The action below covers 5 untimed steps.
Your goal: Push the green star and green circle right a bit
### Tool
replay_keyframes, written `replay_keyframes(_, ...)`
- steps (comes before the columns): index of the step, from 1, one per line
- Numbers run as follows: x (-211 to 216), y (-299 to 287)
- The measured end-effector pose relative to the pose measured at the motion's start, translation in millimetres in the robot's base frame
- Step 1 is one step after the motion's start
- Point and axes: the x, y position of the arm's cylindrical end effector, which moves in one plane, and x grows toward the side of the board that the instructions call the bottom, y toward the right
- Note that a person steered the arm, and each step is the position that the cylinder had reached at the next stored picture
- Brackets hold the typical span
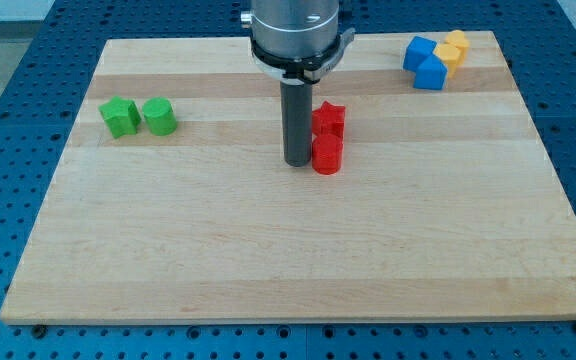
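The green star (119, 117) and the green circle (159, 117) sit side by side, touching, near the board's left edge; the star is on the left. My tip (297, 162) is at the board's middle, well to the right of both green blocks. It stands just left of the red circle (327, 154), close to or touching it. The red star (329, 118) is right behind the red circle.
The wooden board (298, 250) lies on a blue perforated table. Two blue blocks (425, 62) and two yellow blocks (453, 48) cluster at the top right corner. The arm's body hangs over the board's top middle.
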Motion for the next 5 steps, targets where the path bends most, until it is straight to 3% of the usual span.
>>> replay_keyframes(1, 0, -19)
replay_keyframes(5, -8, -245)
